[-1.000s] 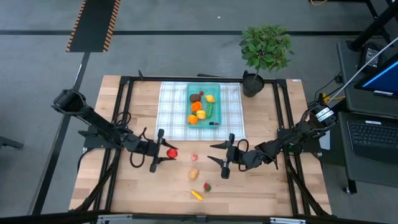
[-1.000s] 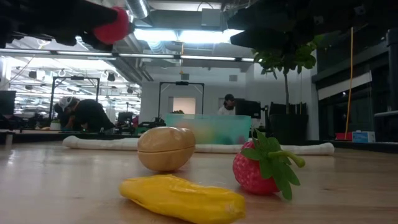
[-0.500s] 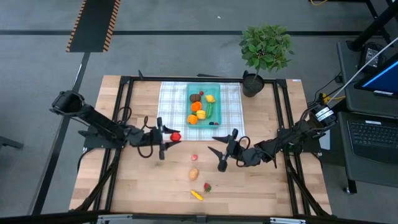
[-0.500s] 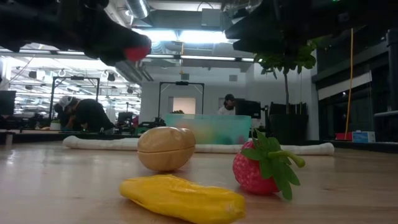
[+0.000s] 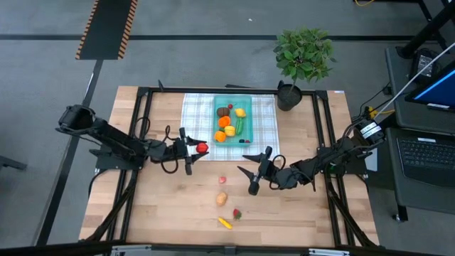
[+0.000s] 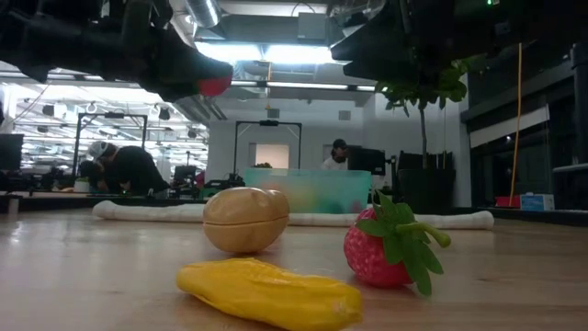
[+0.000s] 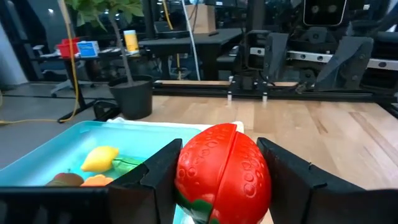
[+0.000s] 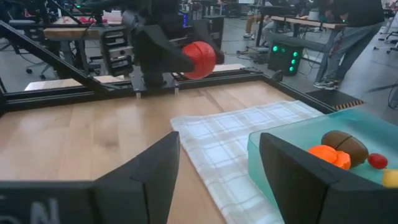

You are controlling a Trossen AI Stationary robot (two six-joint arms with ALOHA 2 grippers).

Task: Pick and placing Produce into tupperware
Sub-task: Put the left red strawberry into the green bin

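My left gripper (image 5: 196,148) is shut on a red strawberry (image 7: 222,174), held above the table just left of the teal tupperware (image 5: 232,119). The tupperware stands on a checked cloth (image 5: 195,121) and holds several produce pieces. My right gripper (image 5: 250,173) stands open over bare table, right of centre, with nothing between its fingers. A tan potato (image 6: 245,219), a leafy strawberry (image 6: 386,246) and a yellow piece (image 6: 269,291) lie on the near table. A small red piece (image 5: 222,180) lies beyond them. My left gripper pinches the red strawberry by its two opposite sides (image 7: 186,177) between its two fingers (image 7: 155,180). The fingers lie level and come from the table's left. The strawberry is lifted clear of the table, its rounded end (image 8: 200,60) sticking out past the fingertips.
A potted plant (image 5: 302,60) stands at the far right corner of the table. A black frame (image 5: 142,128) runs along the table's sides. People and desks show in the room beyond the table.
My left gripper has swung level toward the table's far edge and the tupperware, carrying the red strawberry clear of the table and rolling a little. My right gripper has turned a little toward the table's far edge.
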